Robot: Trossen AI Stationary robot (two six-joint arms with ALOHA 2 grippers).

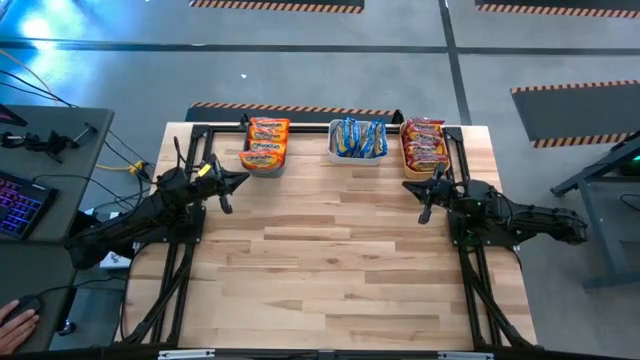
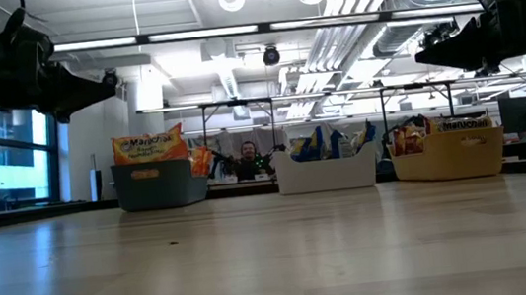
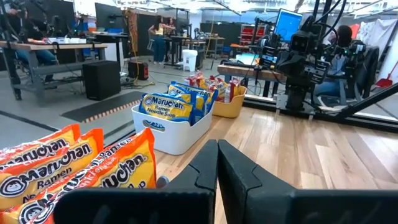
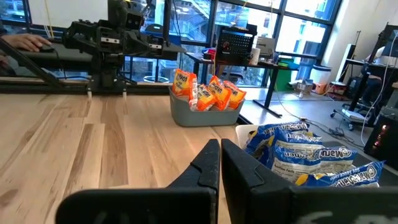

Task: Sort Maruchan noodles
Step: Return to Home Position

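Observation:
Three bins stand in a row along the table's far edge. The teal bin [image 1: 265,146] holds orange Maruchan noodles [image 3: 62,168], the white bin [image 1: 358,140] holds blue ones [image 3: 169,107], and the orange bin [image 1: 424,146] holds red ones [image 2: 459,126]. My left gripper [image 1: 240,180] hangs shut above the table's left side, just near of the teal bin, holding nothing; its fingers [image 3: 217,149] meet. My right gripper [image 1: 410,187] hangs shut on the right side, near of the orange bin, also holding nothing [image 4: 220,148].
Bare wooden tabletop [image 1: 330,270] stretches from the bins to the near edge. A side desk with a keyboard [image 1: 20,205] stands to the left, with a person's hand [image 1: 15,322] on it. A person [image 2: 247,157] sits beyond the far edge.

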